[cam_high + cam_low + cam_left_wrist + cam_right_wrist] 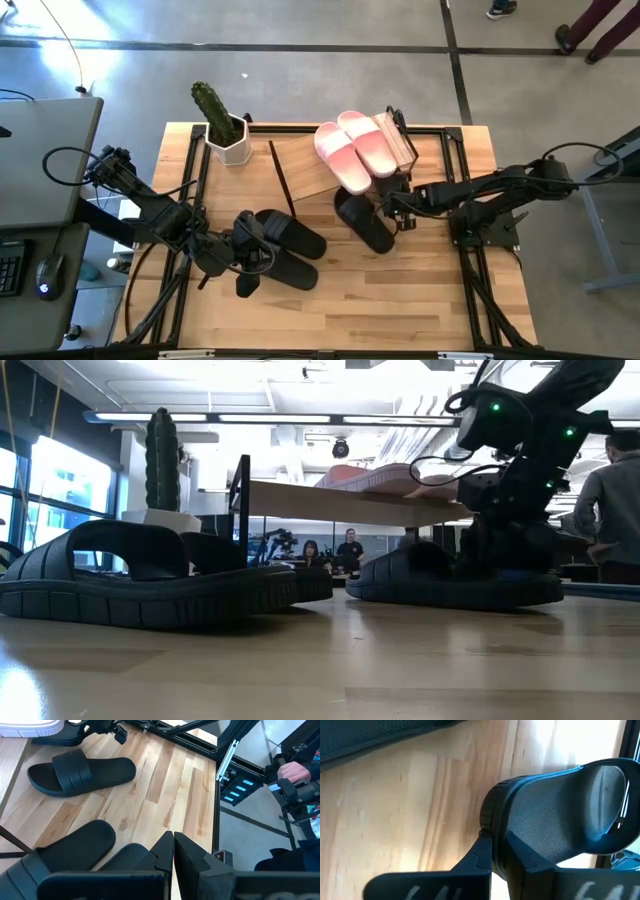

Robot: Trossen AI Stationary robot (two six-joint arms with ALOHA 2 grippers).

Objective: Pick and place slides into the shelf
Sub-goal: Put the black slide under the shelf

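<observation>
Right wrist view: right gripper (492, 852) pinched shut on the edge of a black slide's sole, low over the table (395, 810). High view: same black slide (362, 220) just in front of the shelf (310, 165), pink pair (355, 148) on its plank. Left gripper (245, 280) shut, empty, beside another black pair (290, 245). Third black slide mostly hidden under the right arm.

A cactus (209, 103) stands in a white pot (229, 142) at the bench's (400, 300) far-left corner; 2 people (330, 548) sit beyond.
</observation>
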